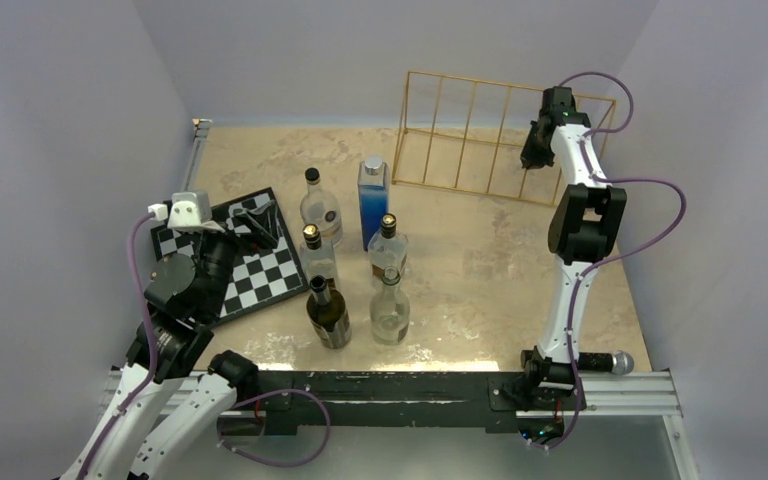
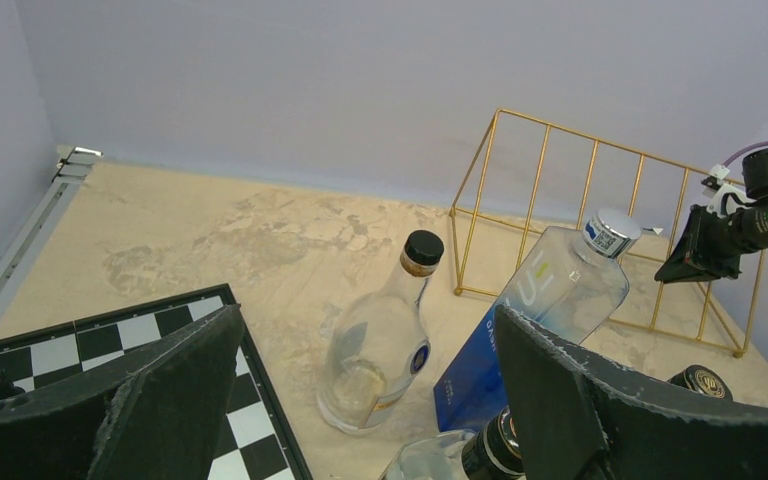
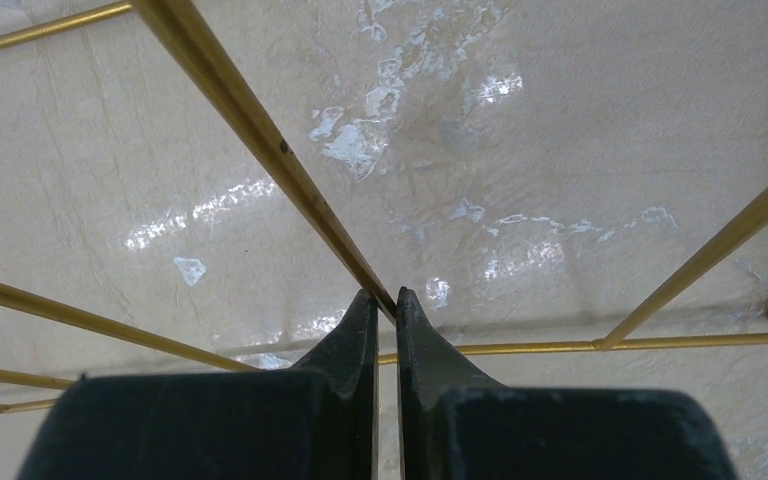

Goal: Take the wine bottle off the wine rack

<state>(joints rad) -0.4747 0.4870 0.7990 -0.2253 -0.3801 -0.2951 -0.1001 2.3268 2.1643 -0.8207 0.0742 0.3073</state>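
Observation:
The gold wire wine rack stands at the back right with no bottle in it; it also shows in the left wrist view. My right gripper is at the rack's right end, shut on one of its thin gold rods, which runs between the fingertips in the right wrist view. A dark wine bottle stands upright on the table with other bottles. My left gripper hangs open and empty over the checkerboard; its jaws are wide apart in the left wrist view.
A clear round bottle, a blue square bottle and three more bottles stand mid-table. The checkerboard lies at the left. A black and silver cylinder rests on the front rail.

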